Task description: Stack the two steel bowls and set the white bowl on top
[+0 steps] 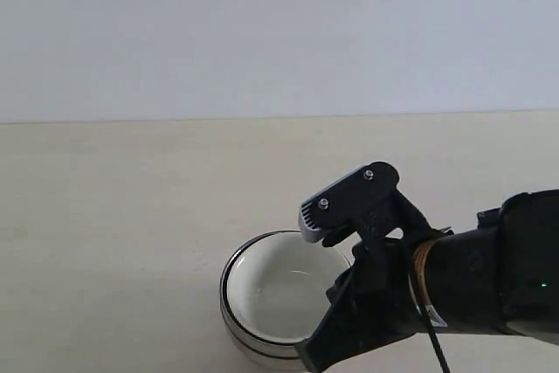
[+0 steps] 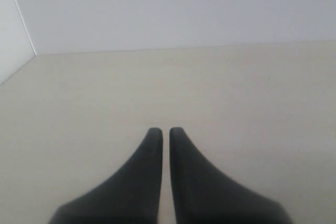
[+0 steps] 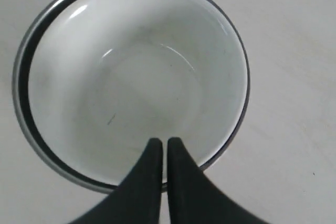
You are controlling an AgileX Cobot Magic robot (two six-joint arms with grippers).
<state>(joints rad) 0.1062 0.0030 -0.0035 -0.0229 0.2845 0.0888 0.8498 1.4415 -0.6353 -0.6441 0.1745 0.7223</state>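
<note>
One pale table (image 1: 122, 216) is seen beneath everything. From 4 o'clock in the exterior view, the black right arm (image 1: 489, 277) is stretched toward a stack standing at 6 o'clock. The steel bowls (image 1: 236, 331) are shown only as a shiny rim and banded wall, so their number cannot be told. The white bowl (image 1: 275, 294) is nested upright inside them. The right gripper (image 3: 164, 141) is poised over the white bowl's arm-side rim, fingers drawn together on nothing. The left gripper (image 2: 164, 130), likewise closed and empty, is held above the tabletop.
</note>
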